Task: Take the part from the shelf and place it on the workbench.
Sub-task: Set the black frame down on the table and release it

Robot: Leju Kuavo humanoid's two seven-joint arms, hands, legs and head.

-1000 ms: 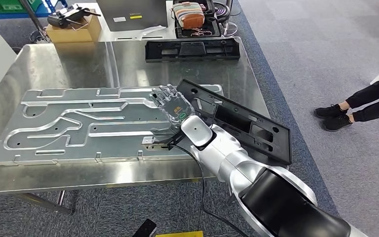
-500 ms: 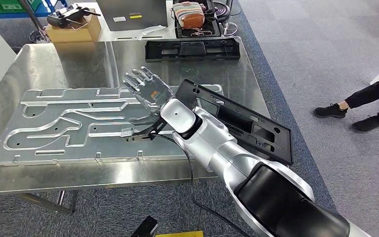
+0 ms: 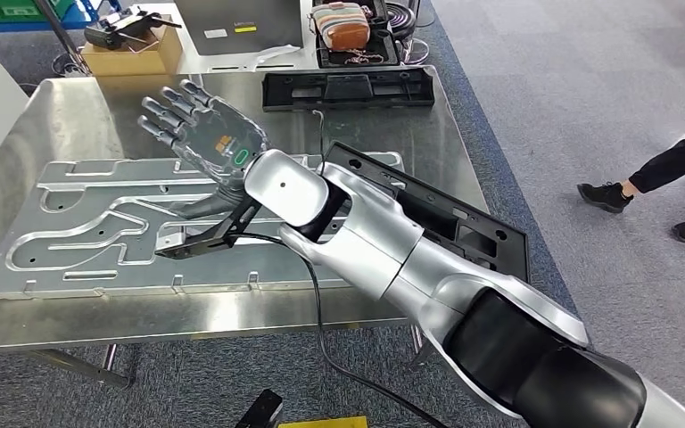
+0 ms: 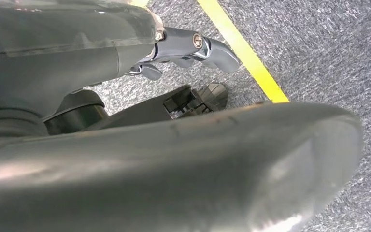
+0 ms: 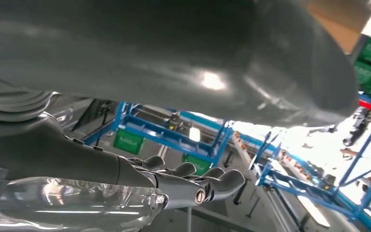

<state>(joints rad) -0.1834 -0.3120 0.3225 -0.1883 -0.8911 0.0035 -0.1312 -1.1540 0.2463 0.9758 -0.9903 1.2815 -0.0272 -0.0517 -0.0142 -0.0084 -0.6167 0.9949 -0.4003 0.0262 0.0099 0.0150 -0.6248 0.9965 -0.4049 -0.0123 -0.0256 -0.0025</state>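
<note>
A long black plastic part (image 3: 468, 230) lies flat on the right side of the steel workbench (image 3: 71, 116), one end over the edge of a large machined aluminium plate (image 3: 98, 223). My right hand (image 3: 198, 134) is raised above the plate's far left area, away from the part, fingers spread and holding nothing. In the right wrist view its fingers (image 5: 193, 183) stretch out empty. My left hand (image 4: 193, 46) hangs over the carpet floor with nothing in it.
A second black part (image 3: 348, 89) lies at the bench's far edge. Behind it stand a cardboard box (image 3: 134, 49) and an open case with a pouch (image 3: 352, 31). A person's legs (image 3: 678, 169) are at the right. Blue racks with green bins (image 5: 174, 135) stand nearby.
My right hand has lifted off the area beside the black part and swung up and to the left over the plate. The part stays on the bench. The person's feet have shifted right.
</note>
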